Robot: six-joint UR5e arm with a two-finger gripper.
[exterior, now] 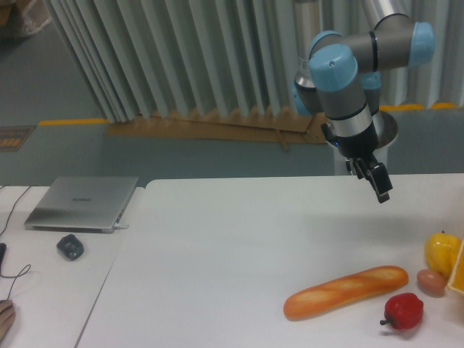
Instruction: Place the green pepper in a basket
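Note:
No green pepper shows anywhere in the camera view. Of the basket (459, 274) only a slanted yellow-orange rim shows, at the right edge of the frame. My gripper (374, 183) hangs above the back right of the white table (217, 254), tilted down and to the right. Its two dark fingers stand a little apart with nothing between them. It is well above and behind the basket rim.
A glossy yellow pepper (441, 251) sits next to the basket rim, with a small brown round item (432, 282) in front of it. A red pepper (403, 311) and a long baguette (346, 291) lie at the front right. A laptop (83, 203) and a dark mouse (70, 247) sit at the left.

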